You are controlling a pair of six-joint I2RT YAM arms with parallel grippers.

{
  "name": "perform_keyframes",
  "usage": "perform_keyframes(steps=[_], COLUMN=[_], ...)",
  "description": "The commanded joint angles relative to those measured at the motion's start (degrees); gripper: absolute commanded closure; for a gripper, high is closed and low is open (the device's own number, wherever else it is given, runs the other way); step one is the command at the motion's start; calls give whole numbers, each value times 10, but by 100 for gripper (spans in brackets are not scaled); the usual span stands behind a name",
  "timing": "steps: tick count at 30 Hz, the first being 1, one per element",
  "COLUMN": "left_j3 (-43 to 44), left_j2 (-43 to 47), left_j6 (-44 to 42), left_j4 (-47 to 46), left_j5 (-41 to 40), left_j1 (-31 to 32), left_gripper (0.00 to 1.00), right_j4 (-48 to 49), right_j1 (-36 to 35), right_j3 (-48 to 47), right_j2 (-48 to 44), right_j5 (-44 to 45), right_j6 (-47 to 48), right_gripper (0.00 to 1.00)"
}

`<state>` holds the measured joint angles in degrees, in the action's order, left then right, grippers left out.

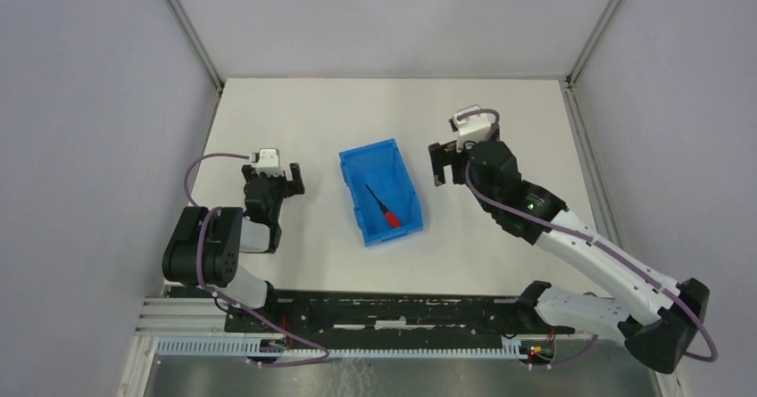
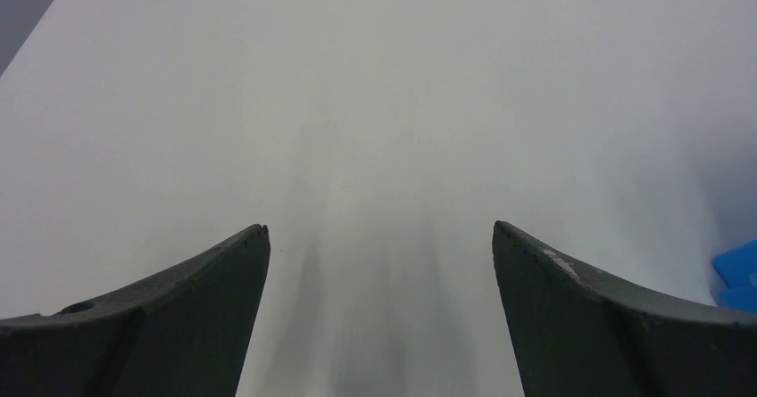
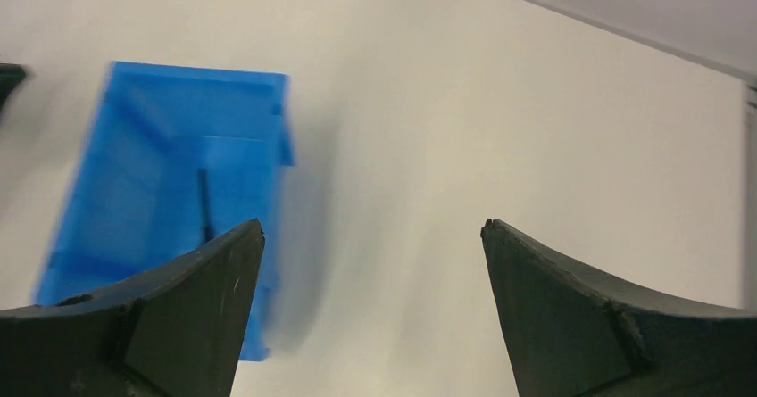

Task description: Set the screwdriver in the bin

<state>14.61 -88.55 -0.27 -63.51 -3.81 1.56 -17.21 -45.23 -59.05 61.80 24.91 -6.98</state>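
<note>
Top external: screwdriver (image 1: 381, 205) lies in bin (image 1: 368, 150).
Right gripper (image 1: 446, 167): jaws apart, empty; back off upward, clear of rim.
Left gripper (image 1: 272, 181): jaws apart, empty.

Surface: you had a white, matte surface (image 1: 295, 116).
Lying on it: you had one blue bin (image 1: 379, 167) resting flat near the middle, its long sides turned slightly askew to the surface's edges.

Arm links (image 1: 616, 268): white shells between black joint housings
Cables (image 1: 187, 183): purple, looping behind each wrist
Wrist cameras (image 1: 473, 122): small white blocks
Fingers (image 2: 571, 317): dark grey, curved, tapering
Status light (image 1: 533, 206): green dot
</note>
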Motion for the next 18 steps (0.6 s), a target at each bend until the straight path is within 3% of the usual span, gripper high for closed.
perform_keyframes(steps=[1, 5, 10, 18], left_j3=[2, 2, 2, 2], left_j2=[10, 10, 10, 10], left_j6=[17, 17, 17, 17], left_j4=[-18, -18, -18, -18], left_j5=[9, 9, 8, 8], left_j1=[-4, -4, -4, -4], left_gripper=[0, 0, 0, 0], right_j4=[107, 187, 224, 263], right_j1=[22, 30, 31, 31], right_j3=[134, 287, 406, 481], right_j2=[-68, -137, -175, -202], right_j5=[98, 179, 221, 205], right_j6=[31, 20, -15, -32], right_gripper=[2, 2, 2, 2])
